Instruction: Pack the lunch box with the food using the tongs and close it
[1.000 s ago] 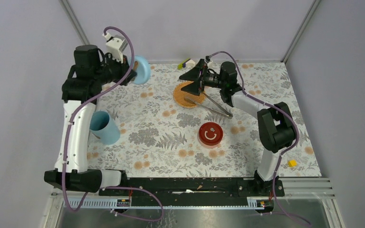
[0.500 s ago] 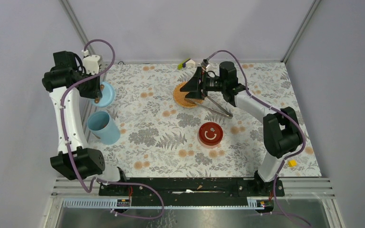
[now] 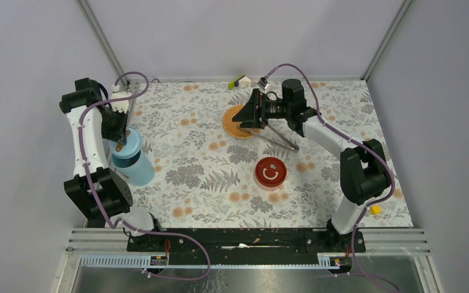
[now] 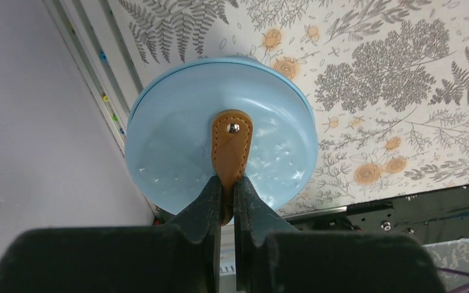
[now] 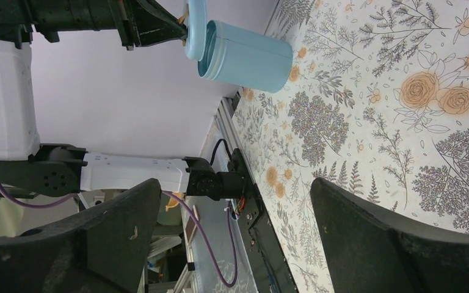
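Floral table [image 3: 207,183]: tub [image 3: 139,171] upright, left side. Plate [image 3: 235,122] far centre, tongs [image 3: 278,141] alongside. Red disc [image 3: 270,172] mid-table. Yellow block [image 3: 375,209] near-right edge.

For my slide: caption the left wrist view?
Left gripper pinches the brown tab of the blue lid above the floral tabletop.

Light blue lunch box [image 3: 140,172], tan-tabbed blue lid [image 4: 177,152], grey-orange floral table [image 3: 207,177], red disc [image 3: 270,172]

Seen from high above and behind, looking down on the whole floral table [image 3: 207,177]. Shot close from the left wrist, straight down onto the blue lid [image 4: 171,152]; from the right wrist, sideways across the table, the same lid and the lunch box [image 5: 244,55] far off.
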Robot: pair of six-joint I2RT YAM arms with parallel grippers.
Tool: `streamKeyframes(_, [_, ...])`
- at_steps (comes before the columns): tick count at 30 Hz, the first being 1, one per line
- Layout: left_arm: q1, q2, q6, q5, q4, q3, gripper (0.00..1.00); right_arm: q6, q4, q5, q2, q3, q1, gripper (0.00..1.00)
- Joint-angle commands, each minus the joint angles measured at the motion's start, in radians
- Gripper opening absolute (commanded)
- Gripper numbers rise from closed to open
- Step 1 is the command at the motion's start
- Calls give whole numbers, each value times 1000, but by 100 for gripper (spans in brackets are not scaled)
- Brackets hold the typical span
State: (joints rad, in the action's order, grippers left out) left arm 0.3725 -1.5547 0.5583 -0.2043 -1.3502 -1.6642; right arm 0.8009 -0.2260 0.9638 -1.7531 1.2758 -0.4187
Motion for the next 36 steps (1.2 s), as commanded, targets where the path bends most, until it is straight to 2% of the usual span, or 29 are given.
streamKeyframes(1, [23,-14,57,6,-46,-2,2,-19,-10,32,21,42,-1,100])
streamKeyframes(12, [26,-65,84,-3,-106,-19,2,-20,-13,33,16,34,-2,99])
streamKeyframes(23, [27,-43,117,62,-105,24,2,16,-42,47,0,34,-2,100])
streamKeyframes(36, [21,-17,122,5,-107,63,4,30,-59,53,-7,30,-2,99])
